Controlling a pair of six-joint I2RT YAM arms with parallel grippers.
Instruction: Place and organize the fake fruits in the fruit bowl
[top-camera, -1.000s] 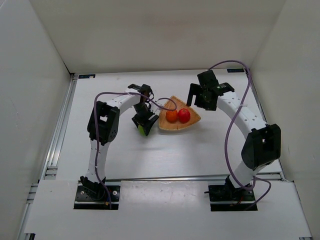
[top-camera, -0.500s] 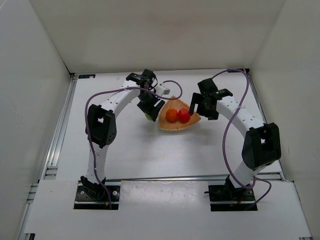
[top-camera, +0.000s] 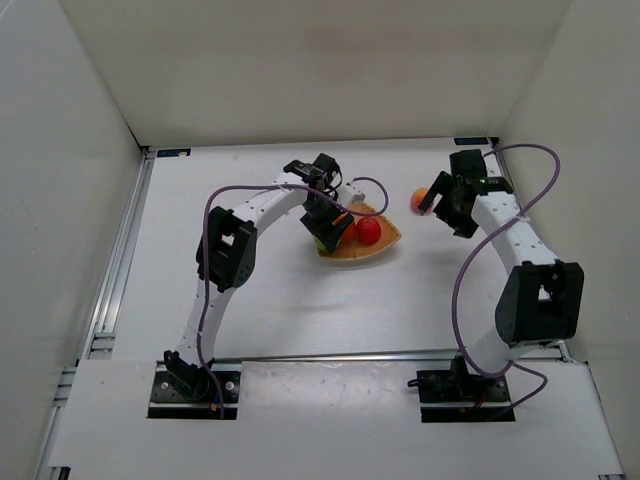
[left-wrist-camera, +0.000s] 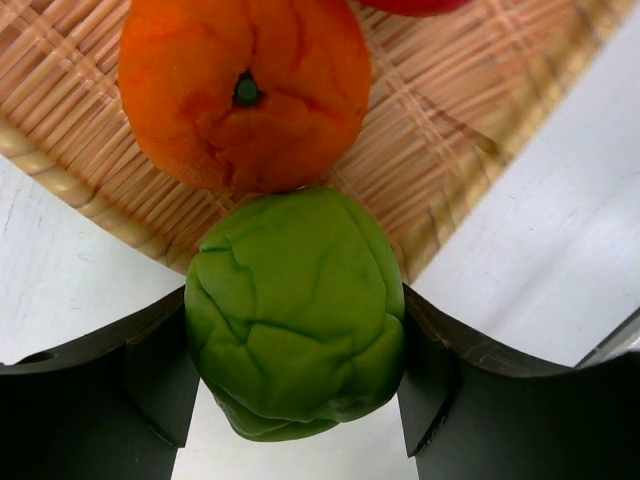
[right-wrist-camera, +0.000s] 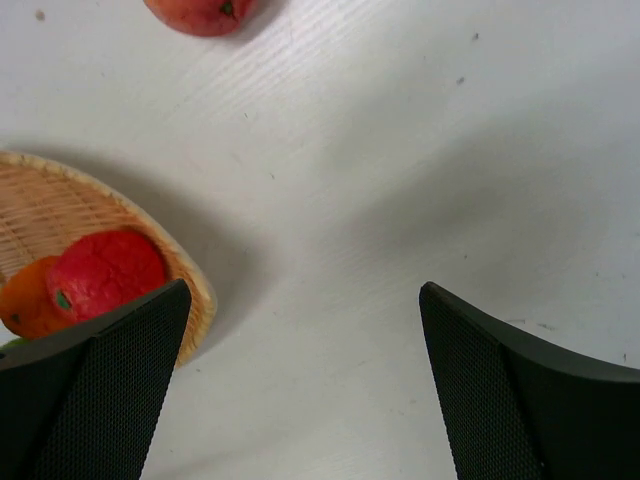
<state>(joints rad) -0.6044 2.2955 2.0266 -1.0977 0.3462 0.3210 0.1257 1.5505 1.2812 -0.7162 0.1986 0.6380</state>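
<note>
Pose: left arm arches from its base at lower left of the top view up to frame centre. Left pincer (top-camera: 322, 228) sits at the left rim of the fruit bowl (top-camera: 385, 243), clamped on the green apple (left-wrist-camera: 295, 310) with one finger on each side. The apple is wrinkled and glossy, just beside the orange (left-wrist-camera: 245, 90) in the bowl. Red apple (top-camera: 369, 231) lies next to the orange. Right arm bends toward upper right. Right pincer (right-wrist-camera: 300, 400) is spread wide, holding nothing, over bare counter (right-wrist-camera: 400, 150). Peach-coloured fruit (top-camera: 419, 200) rests on the counter right of the bowl, near the right pincer.
</note>
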